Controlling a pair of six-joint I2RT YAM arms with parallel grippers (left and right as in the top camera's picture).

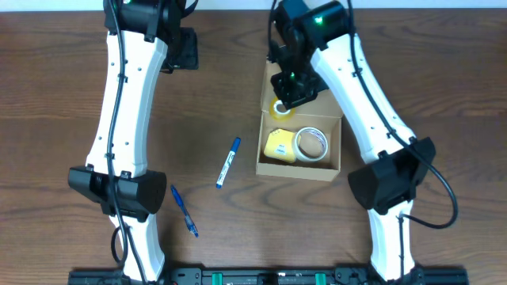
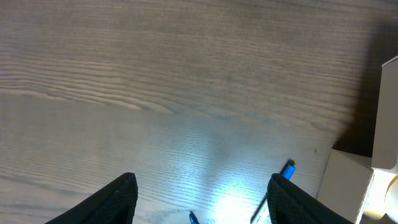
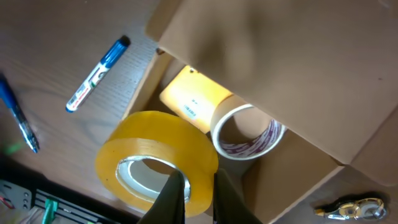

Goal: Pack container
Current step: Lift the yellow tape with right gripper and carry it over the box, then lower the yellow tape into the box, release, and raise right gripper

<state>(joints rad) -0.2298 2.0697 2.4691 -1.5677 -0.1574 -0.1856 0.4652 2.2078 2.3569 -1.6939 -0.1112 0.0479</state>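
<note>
Job: packing the container (image 1: 301, 170) with the things from the desk (image 1: 214, 95).
Where the container is: it is sitting on the desk under the right arm, with its lid flap lying open on the far side.
Inside it now: a small yellow block (image 1: 277, 145) and a white tape roll (image 1: 310, 144) are lying side by side.
Step in hand: I think the right arm is bringing a yellow tape roll (image 3: 155, 158) to the container to put it in.
Right end effector (image 3: 196, 196): its two fingers are squeezing close together on the wall of the yellow tape roll, one finger inside the ring and one outside.
Where the roll is: it is hanging in the air, touching nothing else, near the edge where the lid joins.
Doing it well: the roll should be moving over a free spot inside, going down low, and only then being let go. It should not be landing on the rim or bumping the lid.
What could go wrong: the roll could be tipping on top of the white tape roll and sitting too high for the lid.
Left end effector (image 2: 205, 202): its fingers are standing wide apart, holding nothing, just looking down at bare desk.
Waiting outside: a blue marker (image 1: 228, 162) and a blue pen (image 1: 184, 210) are lying on the desk, left of the container.
</note>
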